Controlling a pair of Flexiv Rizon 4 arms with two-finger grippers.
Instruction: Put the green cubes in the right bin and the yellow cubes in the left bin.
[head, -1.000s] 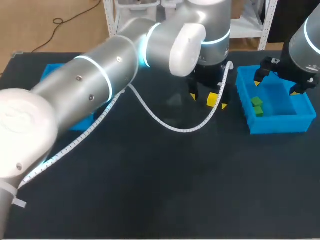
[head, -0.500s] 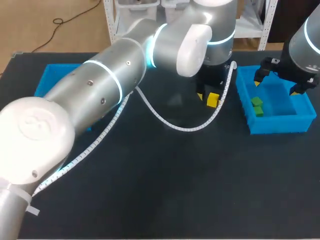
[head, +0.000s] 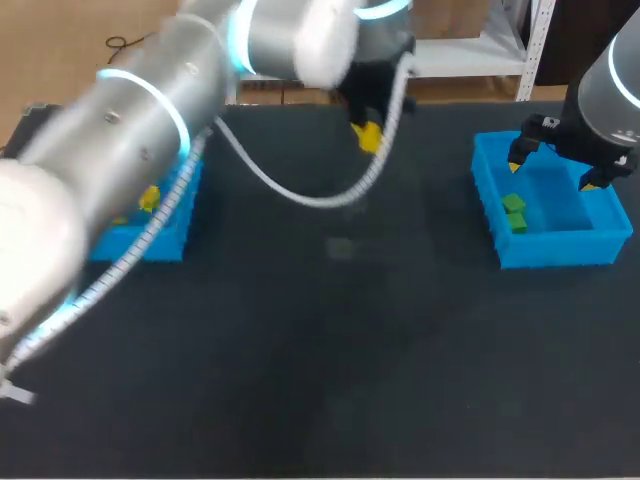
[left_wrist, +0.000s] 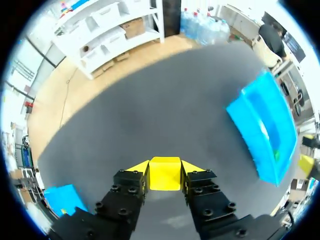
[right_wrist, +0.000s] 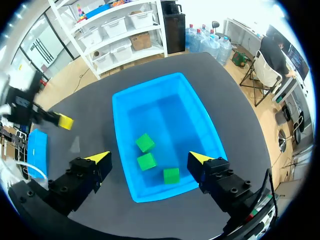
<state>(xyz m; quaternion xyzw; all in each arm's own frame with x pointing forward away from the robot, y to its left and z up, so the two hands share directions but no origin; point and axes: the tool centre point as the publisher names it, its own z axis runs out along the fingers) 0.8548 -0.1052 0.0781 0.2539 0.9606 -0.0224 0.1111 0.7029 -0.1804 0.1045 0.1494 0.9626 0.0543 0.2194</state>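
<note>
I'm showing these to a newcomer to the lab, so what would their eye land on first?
First, the small yellow cube clamped in the left hand, held up over the dark table. Next, the bright blue plastic bin on the right, with three green cubes inside and the open right hand hovering over it.

A dark, matte table (head: 330, 350) spreads wide and flat, evenly lit.
</note>
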